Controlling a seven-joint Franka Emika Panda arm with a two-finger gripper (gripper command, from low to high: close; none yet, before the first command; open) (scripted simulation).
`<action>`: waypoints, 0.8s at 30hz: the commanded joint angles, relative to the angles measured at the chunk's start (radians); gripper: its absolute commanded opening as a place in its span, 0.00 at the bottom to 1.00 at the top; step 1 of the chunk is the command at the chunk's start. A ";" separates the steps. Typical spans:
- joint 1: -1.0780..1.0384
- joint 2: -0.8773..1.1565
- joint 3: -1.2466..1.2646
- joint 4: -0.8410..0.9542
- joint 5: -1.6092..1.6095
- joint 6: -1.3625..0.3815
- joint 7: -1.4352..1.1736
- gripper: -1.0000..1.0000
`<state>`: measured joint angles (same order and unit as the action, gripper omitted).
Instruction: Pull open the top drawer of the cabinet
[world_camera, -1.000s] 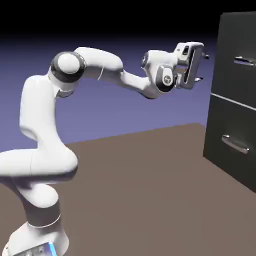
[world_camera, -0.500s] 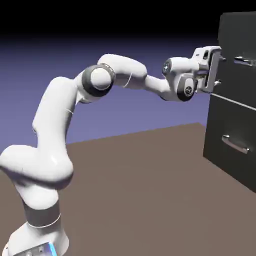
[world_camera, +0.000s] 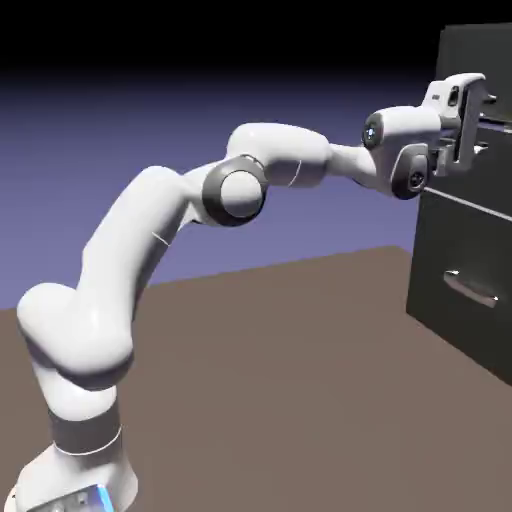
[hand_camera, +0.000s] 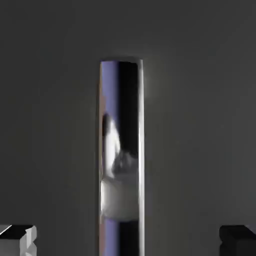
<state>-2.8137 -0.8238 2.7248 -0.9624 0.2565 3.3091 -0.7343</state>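
A brown tabletop (world_camera: 300, 350) spreads below the open gripper (world_camera: 486, 123) in the exterior view, a surface out of the hand view's sight. The white robot arm (world_camera: 130, 240) stretches back from the gripper toward the exterior view's left, while the dark cabinet (world_camera: 465, 235) stands directly ahead of the fingers. The top drawer (world_camera: 500, 65), its front apparently flush with the cabinet, faces the gripper; the lower drawer (world_camera: 440, 245) sits beneath the gripper's level, with its silver lower handle (world_camera: 470, 290), both seen only from outside. The gripper's jaws stand wide apart and grip nothing, one finger above the other in the exterior view. That angle partly hides the top drawer's silver handle (world_camera: 497, 125) behind the hand. The hand view reveals it large, running lengthwise between the two fingertips (hand_camera: 22, 240), roughly midway and visibly apart from each to the side. One rounded-off end of the bar shows ahead of the hand camera; the other runs out of frame. Blue-violet, black and pale reflections streak the metal, details the exterior view does not resolve. Whether the tips already reach past the bar in depth is unclear.
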 joint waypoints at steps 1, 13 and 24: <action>-0.007 -0.021 -0.005 0.036 0.000 -0.016 0.009 0.50; -0.047 -0.148 -0.033 0.251 0.001 -0.108 0.059 0.00; -0.061 -0.017 0.041 0.055 -0.336 -0.022 0.310 0.00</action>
<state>-2.8816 -0.8398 2.7656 -0.9078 -0.0820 3.2865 -0.4238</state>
